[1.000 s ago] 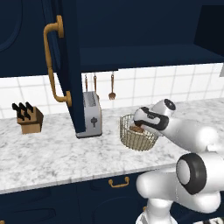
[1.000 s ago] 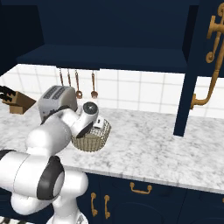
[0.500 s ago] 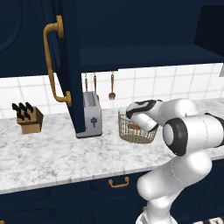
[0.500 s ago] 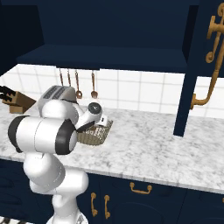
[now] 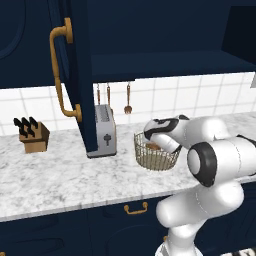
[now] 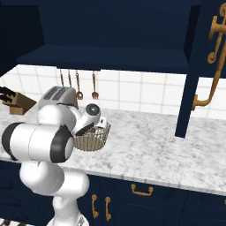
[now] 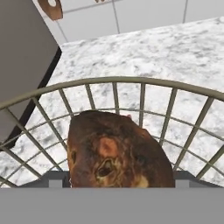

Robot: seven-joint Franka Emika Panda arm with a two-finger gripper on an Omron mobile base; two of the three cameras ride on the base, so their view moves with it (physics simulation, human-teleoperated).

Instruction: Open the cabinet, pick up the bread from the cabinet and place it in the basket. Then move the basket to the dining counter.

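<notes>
Our claw sits at the basket's rim, right over the bread. Its jaws stand wide, one on each side of the bread, but we cannot tell if they hold it. The bread is up near the basket's rim, its long side pointing away from us. The toaster stands close on one side; the surface is bare on the other.

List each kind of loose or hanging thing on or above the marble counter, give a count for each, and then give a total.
Toaster: 1
Knife block: 1
Wire basket: 1
Bread: 1
Hanging utensils: 4
Total: 8
</notes>
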